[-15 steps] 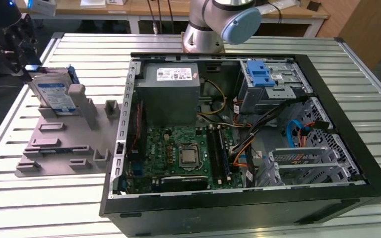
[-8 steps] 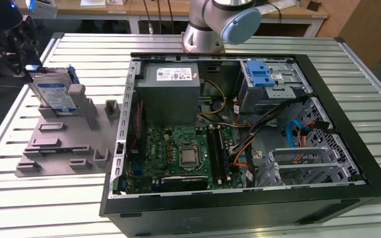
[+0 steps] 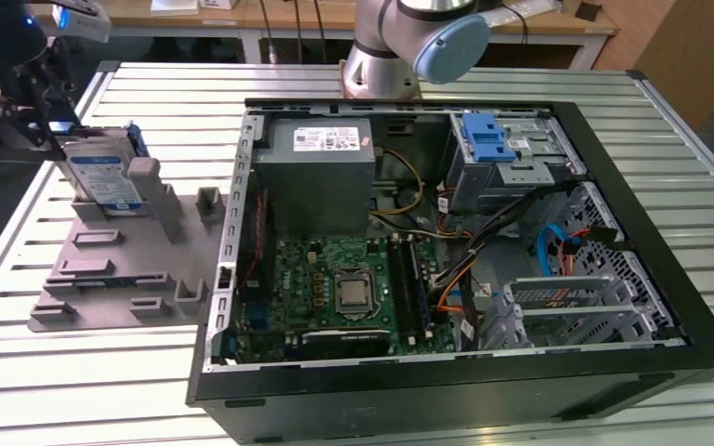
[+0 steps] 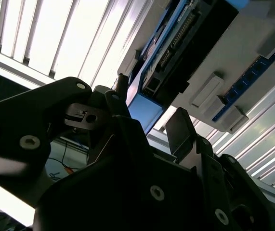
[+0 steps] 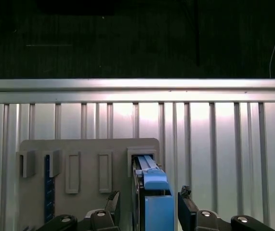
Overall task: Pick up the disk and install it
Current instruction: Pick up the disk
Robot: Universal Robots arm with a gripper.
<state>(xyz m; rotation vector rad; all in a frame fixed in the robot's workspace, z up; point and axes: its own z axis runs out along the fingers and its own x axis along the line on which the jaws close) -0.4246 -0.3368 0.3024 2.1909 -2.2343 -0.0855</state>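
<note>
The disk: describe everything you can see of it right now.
The disk is a flat silver-grey drive with a white-and-blue label, edged by a blue plastic carrier. It stands upright on edge in a slot of the grey fixture, outside the computer case. The open gripper straddles its top edge.

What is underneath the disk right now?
A grey slotted holder, resting on the ribbed metal table. The disk stands upright in one slot; its bottom edge is hidden by the slot walls.
</note>
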